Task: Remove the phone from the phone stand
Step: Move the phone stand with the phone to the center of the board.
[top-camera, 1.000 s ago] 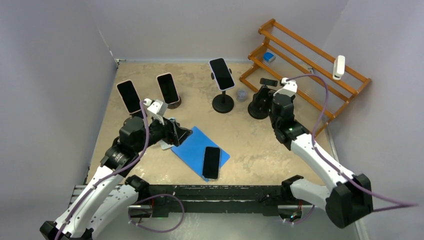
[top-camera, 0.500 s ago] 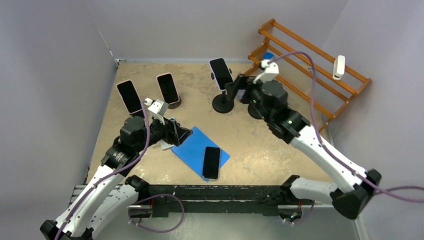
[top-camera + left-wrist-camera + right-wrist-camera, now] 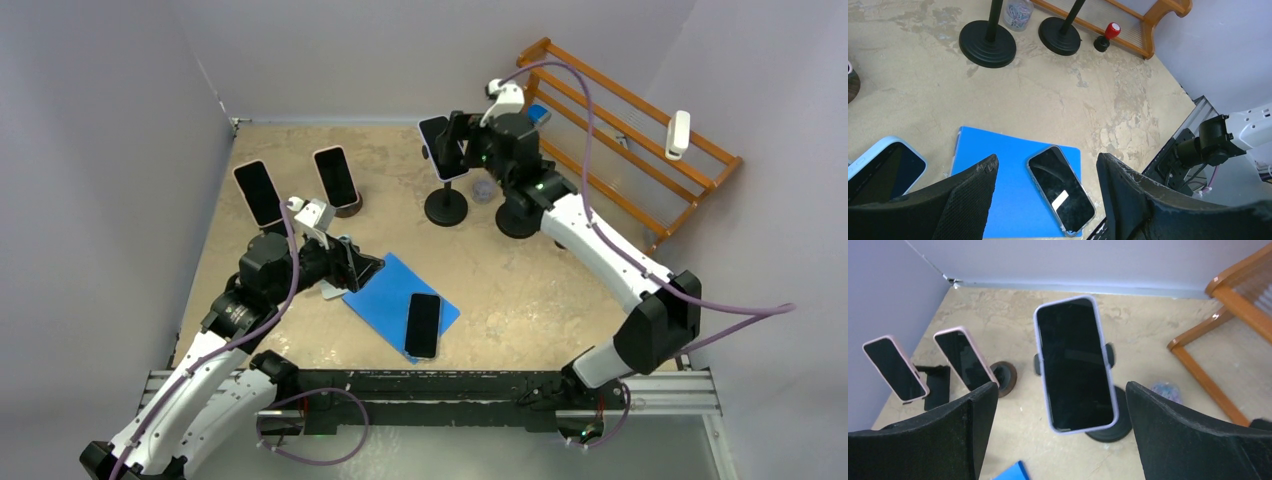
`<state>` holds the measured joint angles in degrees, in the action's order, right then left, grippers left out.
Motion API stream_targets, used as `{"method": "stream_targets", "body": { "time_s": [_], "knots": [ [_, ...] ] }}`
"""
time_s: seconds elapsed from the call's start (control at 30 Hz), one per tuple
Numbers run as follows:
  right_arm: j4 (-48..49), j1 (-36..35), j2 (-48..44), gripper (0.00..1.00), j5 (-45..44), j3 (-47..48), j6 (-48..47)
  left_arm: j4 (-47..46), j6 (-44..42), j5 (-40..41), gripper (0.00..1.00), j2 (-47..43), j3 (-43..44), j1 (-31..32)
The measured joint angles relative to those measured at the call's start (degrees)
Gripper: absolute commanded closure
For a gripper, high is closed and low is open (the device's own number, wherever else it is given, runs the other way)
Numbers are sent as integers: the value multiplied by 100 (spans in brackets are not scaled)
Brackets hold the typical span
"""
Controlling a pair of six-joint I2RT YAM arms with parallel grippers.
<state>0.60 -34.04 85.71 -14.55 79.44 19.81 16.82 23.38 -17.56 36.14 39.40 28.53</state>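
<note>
A phone in a lilac case (image 3: 441,147) (image 3: 1075,365) sits clamped, tilted back, on a black pole phone stand (image 3: 446,207). My right gripper (image 3: 462,143) (image 3: 1061,390) hovers just to the right of it, open wide. In the right wrist view the phone lies ahead between the two fingers, and neither touches it. My left gripper (image 3: 366,268) (image 3: 1047,159) stands open and empty well above a blue pad (image 3: 384,288) (image 3: 998,170). A black phone (image 3: 423,325) (image 3: 1061,190) lies flat on that pad.
Two pink-cased phones (image 3: 258,193) (image 3: 336,177) lean on low stands at the back left. A second black stand base (image 3: 518,221), a small jar (image 3: 484,189) and a wooden rack (image 3: 612,130) are at the back right. A light-blue-cased phone (image 3: 878,170) lies beside the pad.
My right arm has swung left and risen from the right-hand stand base to the lilac phone, its gripper still open. The left arm has not moved.
</note>
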Motion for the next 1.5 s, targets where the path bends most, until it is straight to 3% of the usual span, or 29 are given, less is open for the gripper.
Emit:
{"method": "stream_targets", "body": {
  "time_s": [0.23, 0.6, 1.5],
  "knots": [
    [-468, 778, 476, 1, 907, 883, -146, -2, 0, -52, 30, 46, 0, 0],
    [-1191, 737, 1375, 1, 1307, 1172, -535, -28, 2, -229, 30, 13, -22, 0],
    [-1322, 737, 1805, 1, 1567, 1561, -824, -131, 4, -376, 30, -28, -74, 0]
  ]
}}
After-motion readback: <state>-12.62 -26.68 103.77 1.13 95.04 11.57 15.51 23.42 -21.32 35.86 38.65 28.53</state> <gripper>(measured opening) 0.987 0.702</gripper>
